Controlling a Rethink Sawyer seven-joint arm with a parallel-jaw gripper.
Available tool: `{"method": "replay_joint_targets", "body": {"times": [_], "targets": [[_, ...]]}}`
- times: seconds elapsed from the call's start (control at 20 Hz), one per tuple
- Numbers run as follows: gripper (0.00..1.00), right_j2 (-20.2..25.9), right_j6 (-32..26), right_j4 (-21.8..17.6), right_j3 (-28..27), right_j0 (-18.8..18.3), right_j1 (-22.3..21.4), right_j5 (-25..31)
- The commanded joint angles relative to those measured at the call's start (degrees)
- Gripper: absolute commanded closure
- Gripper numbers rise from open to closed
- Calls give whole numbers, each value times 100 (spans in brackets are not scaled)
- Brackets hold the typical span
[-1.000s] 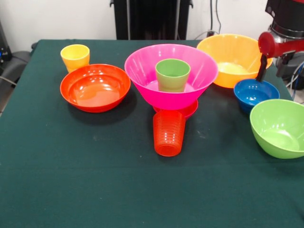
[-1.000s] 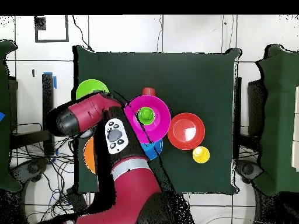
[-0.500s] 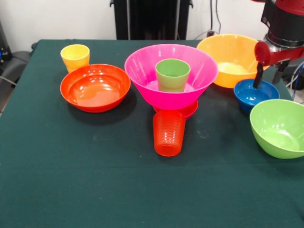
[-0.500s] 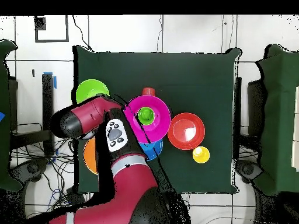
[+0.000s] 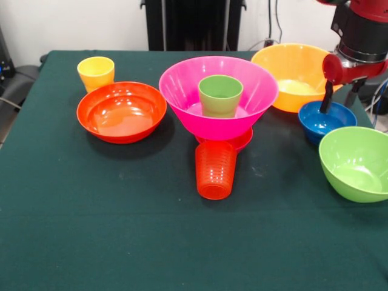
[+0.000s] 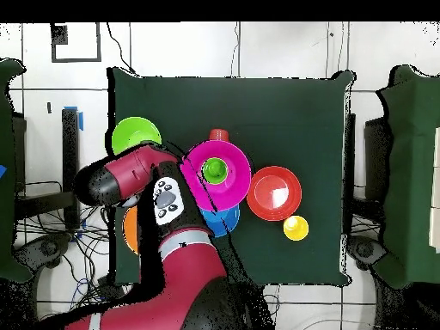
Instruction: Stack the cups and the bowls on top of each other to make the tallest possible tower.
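Note:
The large pink bowl (image 5: 242,79) stands mid-table on a small magenta bowl (image 5: 241,143), with the light green cup (image 5: 220,95) upright inside it. The ribbed orange-red cup (image 5: 216,170) lies on its side just in front. The yellow cup (image 5: 96,73) and the wide red-orange bowl (image 5: 121,112) are at the left. The yellow-orange bowl (image 5: 297,76), small dark blue bowl (image 5: 327,120) and lime green bowl (image 5: 357,162) are at the right. My gripper (image 5: 340,103) is open over the dark blue bowl's far rim, with one finger (image 5: 327,102) reaching down inside the bowl. In the overhead view my arm (image 6: 129,176) hides the gripper.
A medium blue bowl (image 6: 227,223) shows in the overhead view beside the pink bowl (image 6: 232,168) on the robot's side, partly under my arm. The table's right edge (image 5: 370,112) runs close to the dark blue and lime green bowls.
My gripper has shifted a little left and down, so the finger now reaches into the dark blue bowl. No cup or bowl has moved.

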Motion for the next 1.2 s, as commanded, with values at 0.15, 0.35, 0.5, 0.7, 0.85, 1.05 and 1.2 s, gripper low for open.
{"method": "replay_joint_targets", "body": {"times": [0.15,0.35,0.5,0.7,0.85,1.05,1.2], "targets": [[0,-188,506,-141,-120,225,-69,-154],[0,-254,555,-124,-144,316,-49,-188],[0,-291,589,-90,-98,345,-57,-203],[0,-282,602,-45,-79,360,-19,-284],[0,-245,565,-30,-74,337,22,-367],[0,-206,474,-59,-112,297,89,-444],[0,-168,421,-73,-103,262,140,-560]]}}
